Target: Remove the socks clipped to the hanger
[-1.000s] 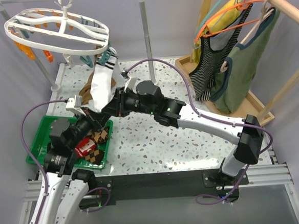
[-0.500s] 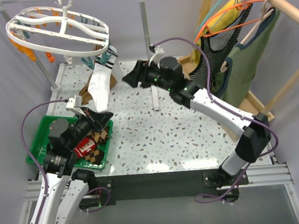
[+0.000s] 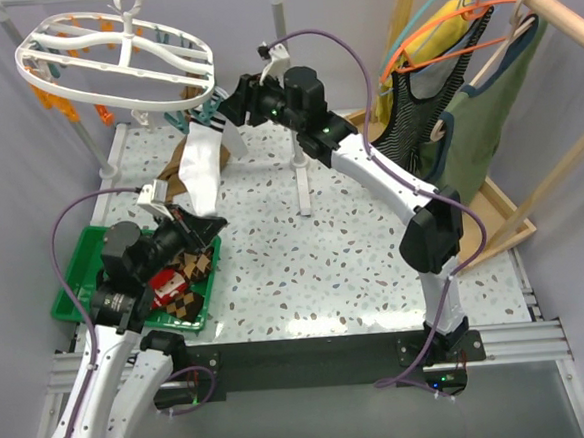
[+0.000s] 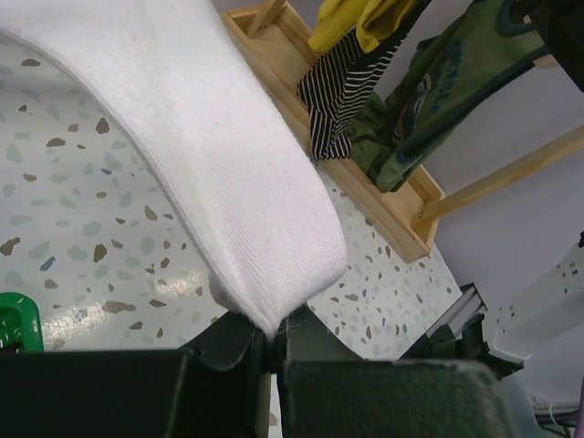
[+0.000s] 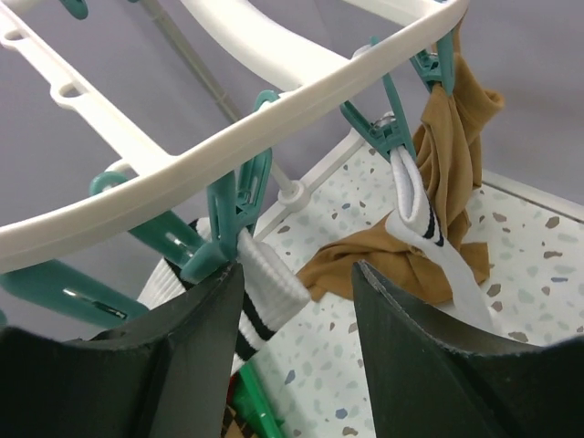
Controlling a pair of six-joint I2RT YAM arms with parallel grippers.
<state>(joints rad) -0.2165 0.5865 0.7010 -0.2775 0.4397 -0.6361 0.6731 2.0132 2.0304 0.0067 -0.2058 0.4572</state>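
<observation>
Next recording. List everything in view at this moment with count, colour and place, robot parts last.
hanger: one, white oval ring, hung above the table's far left
clips: many, teal and orange, under the ring
white sock: black-striped cuffs under two teal clips, so one or two; hangs from the ring
tan-brown sock: one, clipped beside the white
green bin: one, near left of table
red sock: one, in the bin
argyle sock: one, brown-black, in the bin
striped tank top: one, black-white, rack at right
green garment: one, same rack
table: one, speckled white
left end effector: shut on the white sock's lower end
right end effector: open, at the teal clips
</observation>
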